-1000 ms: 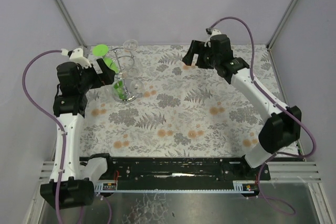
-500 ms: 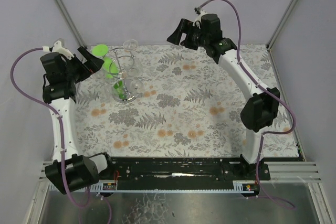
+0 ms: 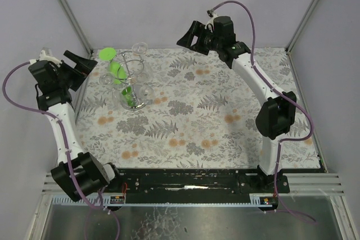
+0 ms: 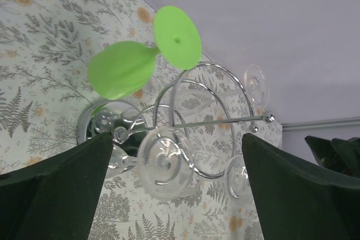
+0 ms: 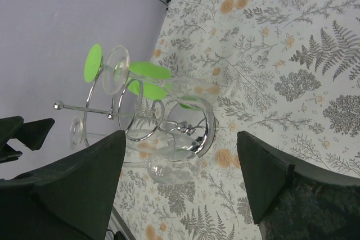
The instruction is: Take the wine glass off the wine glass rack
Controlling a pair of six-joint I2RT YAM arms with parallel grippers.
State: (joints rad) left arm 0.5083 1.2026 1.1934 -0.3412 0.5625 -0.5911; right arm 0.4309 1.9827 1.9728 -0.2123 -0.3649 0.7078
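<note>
At the far left corner of the fern-patterned table [image 3: 225, 116] stands the wine glass rack [image 3: 134, 66] — round shiny base, thin post, curved wire loops. Several glasses are hung on the loops: clear wine glasses [image 4: 163, 164] and green wine glasses [image 4: 121, 71], none yet off the rack. Just left of the rack and apart from it, the left gripper [image 3: 81, 66] hovers with jaws wide and holding nothing; its wrist view frames the rack between the two fingers [image 4: 56, 189]. Near the back wall, well right of the rack, the right gripper [image 3: 190, 37] faces it — jaws also wide, empty.
</note>
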